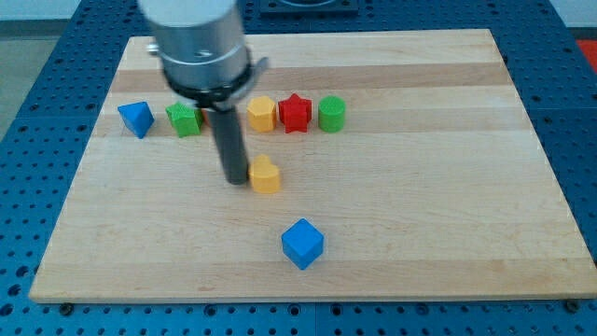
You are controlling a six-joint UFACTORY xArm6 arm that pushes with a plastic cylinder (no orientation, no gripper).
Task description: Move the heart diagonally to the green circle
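In the camera view, my tip (234,179), a bare rod holding nothing, touches the left side of the yellow heart (266,175) near the board's (448,215) middle. The green circle (332,113) sits toward the top edge. I'd shift below-left of the heart, then push steadily up-right.

yellow heart (266,175), green circle (331,113)

Bright, even overhead light, soft short shadows under blocks, slightly blurred arm housing (201,42) up close.
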